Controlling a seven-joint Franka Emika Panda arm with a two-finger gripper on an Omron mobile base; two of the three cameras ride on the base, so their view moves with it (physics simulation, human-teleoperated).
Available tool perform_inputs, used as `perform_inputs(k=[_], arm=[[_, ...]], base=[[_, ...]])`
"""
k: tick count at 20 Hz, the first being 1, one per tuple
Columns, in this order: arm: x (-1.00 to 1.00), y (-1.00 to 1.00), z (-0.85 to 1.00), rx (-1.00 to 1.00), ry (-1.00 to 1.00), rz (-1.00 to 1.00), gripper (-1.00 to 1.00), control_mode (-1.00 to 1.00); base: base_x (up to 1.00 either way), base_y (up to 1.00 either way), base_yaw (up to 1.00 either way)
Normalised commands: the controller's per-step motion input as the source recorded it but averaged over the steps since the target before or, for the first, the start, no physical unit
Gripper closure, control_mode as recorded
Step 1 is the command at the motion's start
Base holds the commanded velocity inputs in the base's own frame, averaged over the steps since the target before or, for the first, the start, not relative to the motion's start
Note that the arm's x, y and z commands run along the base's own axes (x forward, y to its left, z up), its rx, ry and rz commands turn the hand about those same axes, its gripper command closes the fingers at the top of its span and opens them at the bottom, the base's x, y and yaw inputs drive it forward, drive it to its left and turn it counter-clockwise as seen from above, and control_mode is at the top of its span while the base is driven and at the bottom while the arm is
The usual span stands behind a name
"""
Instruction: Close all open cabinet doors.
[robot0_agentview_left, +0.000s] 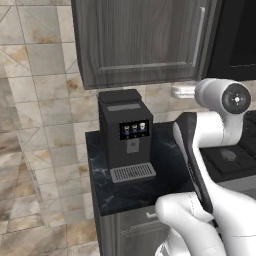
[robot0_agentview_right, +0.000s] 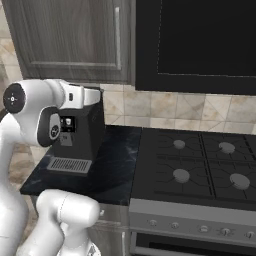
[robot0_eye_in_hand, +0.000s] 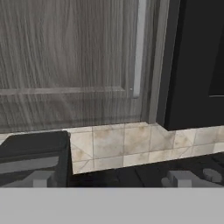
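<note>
Cabinet door (robot0_eye_in_hand: 65, 61): grey-brown wood grain, recessed rectangular panel

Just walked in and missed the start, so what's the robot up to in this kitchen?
The white arm is raised in front of the dark grey-brown wood-grain upper cabinet door, and its hand camera looks straight at the door's long silver bar handle. The gripper touches nothing. The door appears flush with its frame. Below sit a black coffee machine on the dark counter, beside a black gas stove.
</note>
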Motion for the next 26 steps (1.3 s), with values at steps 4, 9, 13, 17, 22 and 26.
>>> perform_inputs(k=[4,9,13,17,22,26], arm=[[-0.73,0.07,0.00,0.00,0.20,0.01,-1.00,-1.00],[-0.66,0.00,0.00,0.00,0.18,0.02,-1.00,-1.00],[-0.58,0.00,0.00,0.02,0.16,0.07,-1.00,-1.00],[-0.41,0.00,0.00,0.03,0.12,0.10,-1.00,-1.00],[-0.29,0.00,0.00,0.04,0.07,0.05,-1.00,-1.00],[-0.23,0.01,0.00,0.05,0.07,0.00,-1.00,-1.00]], base=[[0.00,0.00,0.00],[0.00,0.00,0.00],[0.00,0.00,0.00],[0.00,0.00,0.00],[0.00,0.00,0.00],[0.00,0.00,0.00]])
